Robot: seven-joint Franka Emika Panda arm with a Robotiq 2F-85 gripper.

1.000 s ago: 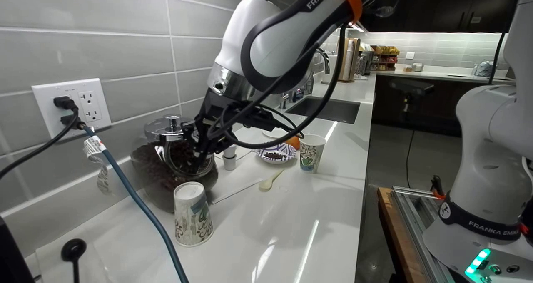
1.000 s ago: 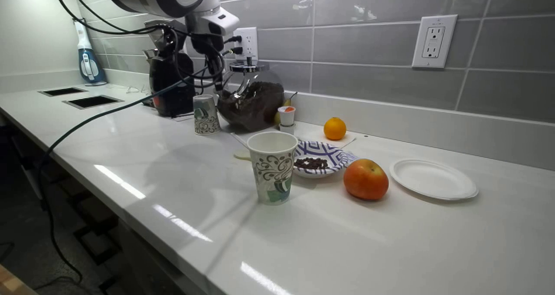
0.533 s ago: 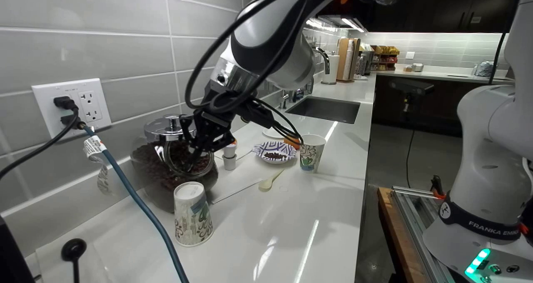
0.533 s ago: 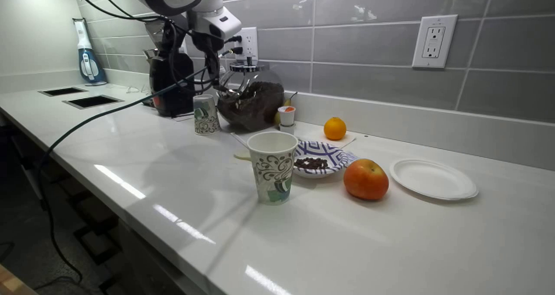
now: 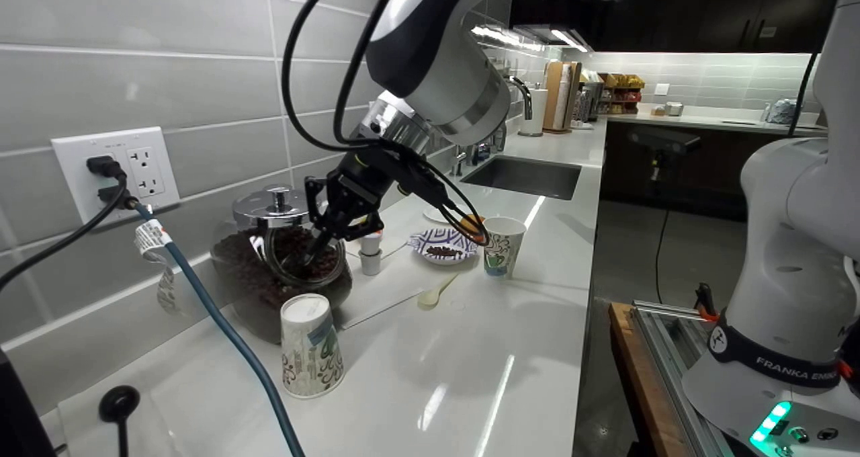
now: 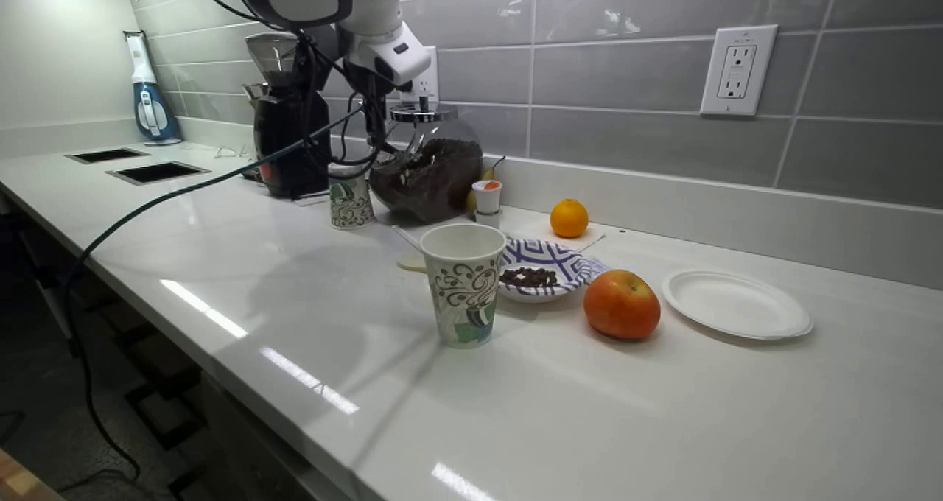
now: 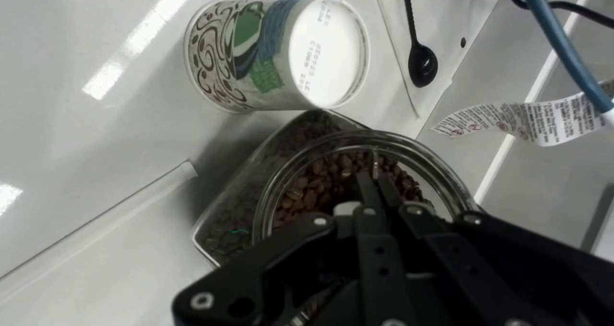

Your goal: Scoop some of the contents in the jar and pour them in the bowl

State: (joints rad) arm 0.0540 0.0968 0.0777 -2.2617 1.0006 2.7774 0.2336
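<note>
Along the white counter (image 6: 700,405) and its tiled wall (image 6: 626,74), we see the arm (image 5: 457,101) bent high, its wrist slanting down toward the wall; round its base, in an exterior view, a dark band (image 5: 779,364) reads FRANKA EMIKA, the end half hidden. Below the wrist the big glass jar (image 6: 431,180) stands close to the wall, its round open mouth tilted upward; we cannot make out its long axis. At that mouth is the gripper (image 7: 377,184), its fingers almost together, and we cannot tell whether they have hold of anything. Farther along, apart from the jar, the patterned bowl (image 6: 563,265) rests open side up. Just beside the jar, an upside-down paper cup (image 7: 276,55) has printing on its base, of which we make out LEX and 050723. From the blue cable (image 7: 563,48) hangs a paper tag (image 7: 537,120), its print too small for us to read. Brown beans (image 7: 307,191) fill much of the jar and make a small heap in the bowl.
</note>
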